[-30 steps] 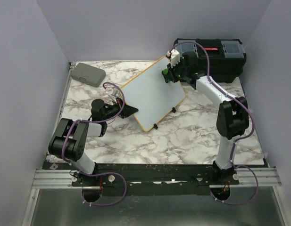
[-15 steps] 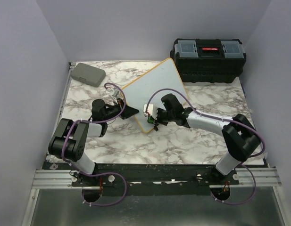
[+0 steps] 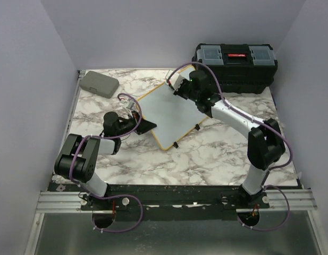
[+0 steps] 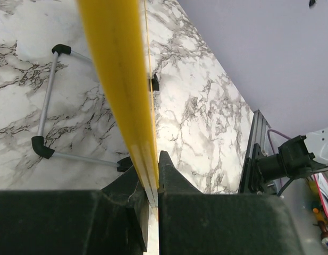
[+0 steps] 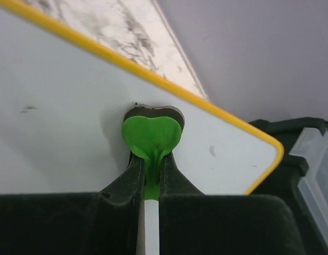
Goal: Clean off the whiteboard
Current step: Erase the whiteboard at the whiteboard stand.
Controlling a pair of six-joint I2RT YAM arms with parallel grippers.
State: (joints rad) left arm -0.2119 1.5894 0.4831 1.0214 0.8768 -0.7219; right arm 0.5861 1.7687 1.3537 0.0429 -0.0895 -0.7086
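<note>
My left gripper [image 4: 156, 166] is clenched on the near-left frame of the whiteboard [image 3: 171, 112]. My right gripper [image 5: 151, 160] pinches a green heart eraser [image 5: 151, 134], pressed to the board's far edge. The toolbox [image 3: 235, 66] sits just beyond the board.

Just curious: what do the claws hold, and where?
Left claw pinches the edge of the yellow-framed whiteboard; right claw grips a green heart-shaped eraser by its base.

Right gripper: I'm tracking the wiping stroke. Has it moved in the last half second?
Yes. The right gripper, holding the green eraser, has swept from the whiteboard's near edge to its far edge, toward the black toolbox.
</note>
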